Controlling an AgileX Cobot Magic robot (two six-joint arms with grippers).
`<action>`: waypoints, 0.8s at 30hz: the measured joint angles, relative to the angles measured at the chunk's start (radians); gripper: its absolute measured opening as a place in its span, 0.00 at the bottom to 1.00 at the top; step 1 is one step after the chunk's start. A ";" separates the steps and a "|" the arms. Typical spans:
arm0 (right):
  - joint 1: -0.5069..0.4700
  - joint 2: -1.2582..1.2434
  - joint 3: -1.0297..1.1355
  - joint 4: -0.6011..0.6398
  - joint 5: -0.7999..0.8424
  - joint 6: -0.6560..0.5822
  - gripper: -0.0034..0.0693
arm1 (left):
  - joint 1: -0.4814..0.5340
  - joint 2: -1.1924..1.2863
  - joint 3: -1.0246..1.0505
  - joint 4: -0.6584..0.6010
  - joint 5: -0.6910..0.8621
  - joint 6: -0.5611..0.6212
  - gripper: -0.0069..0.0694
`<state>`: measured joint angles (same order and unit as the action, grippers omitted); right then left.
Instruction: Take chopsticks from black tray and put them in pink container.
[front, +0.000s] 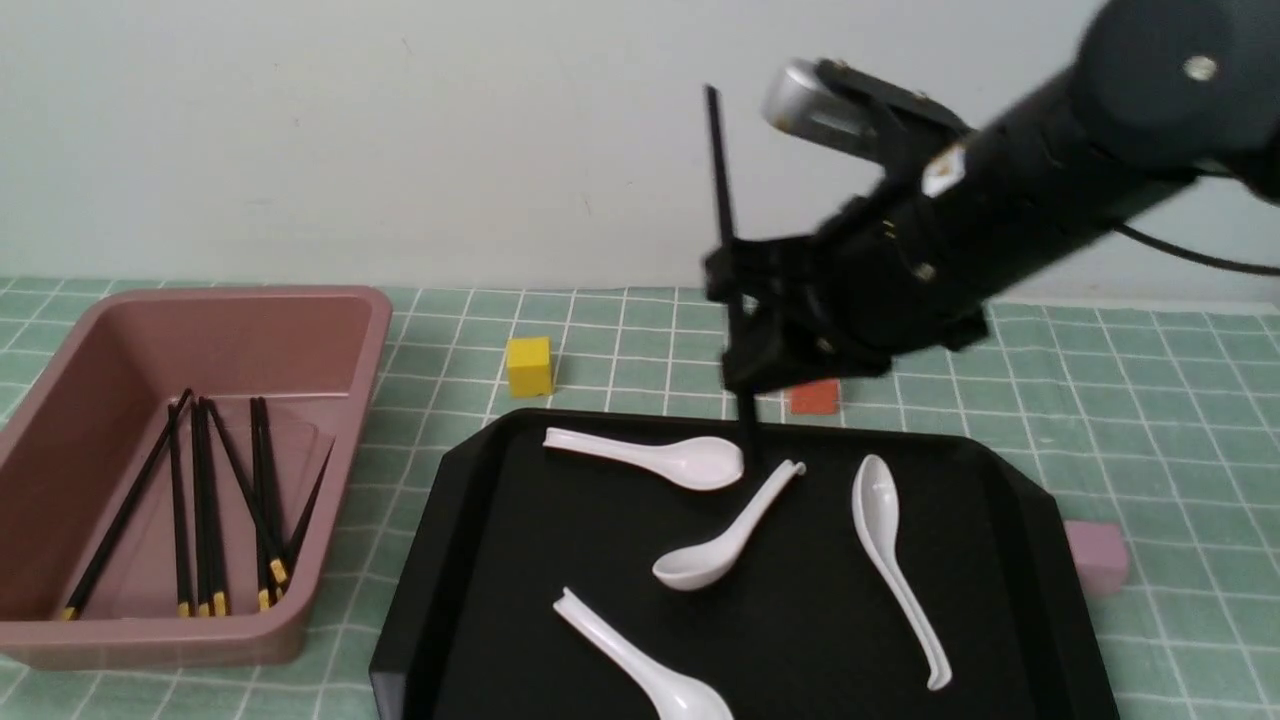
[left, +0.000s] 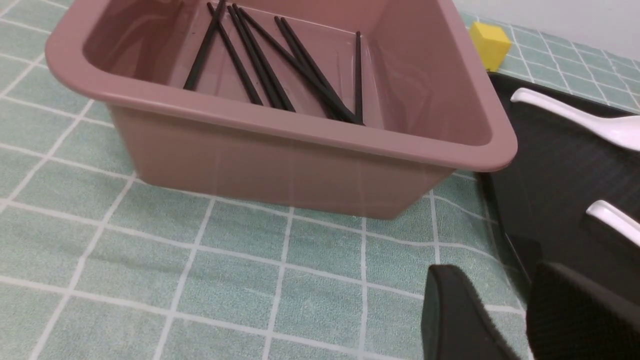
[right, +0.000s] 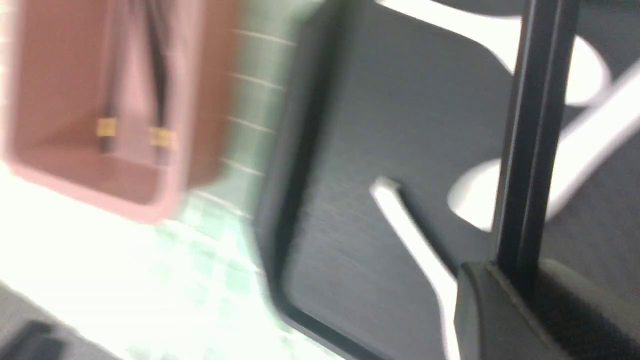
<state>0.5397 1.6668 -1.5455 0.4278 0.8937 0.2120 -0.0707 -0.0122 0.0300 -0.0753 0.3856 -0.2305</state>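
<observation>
Green checked cloth (front: 1150, 400) underlies all. Our right gripper (front: 742, 340) clamps two chopsticks (front: 718, 170) upright, centre frame, above the black tray (front: 800, 620); the pink container (front: 240, 345) lies lower left, nearer our left gripper (left: 505, 320), whose jaws stand parted, empty.

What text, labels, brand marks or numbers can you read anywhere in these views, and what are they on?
No readable text in any view.
The pink container, black tray, white spoons, yellow cube, the chopsticks in the container and the held chopsticks show no print.
A pale patch on the right arm could be a sticker; too blurred to read.
</observation>
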 joint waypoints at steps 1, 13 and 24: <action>0.013 0.028 -0.037 0.008 0.001 -0.010 0.20 | 0.000 0.000 0.000 0.000 0.000 0.000 0.40; 0.259 0.633 -0.643 0.103 -0.158 -0.167 0.20 | 0.000 0.000 0.000 0.000 0.000 0.000 0.40; 0.331 0.808 -0.731 0.155 -0.356 -0.176 0.39 | 0.000 0.000 0.000 0.000 0.000 0.000 0.40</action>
<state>0.8708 2.4751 -2.2761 0.5832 0.5378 0.0363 -0.0707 -0.0122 0.0300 -0.0753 0.3856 -0.2305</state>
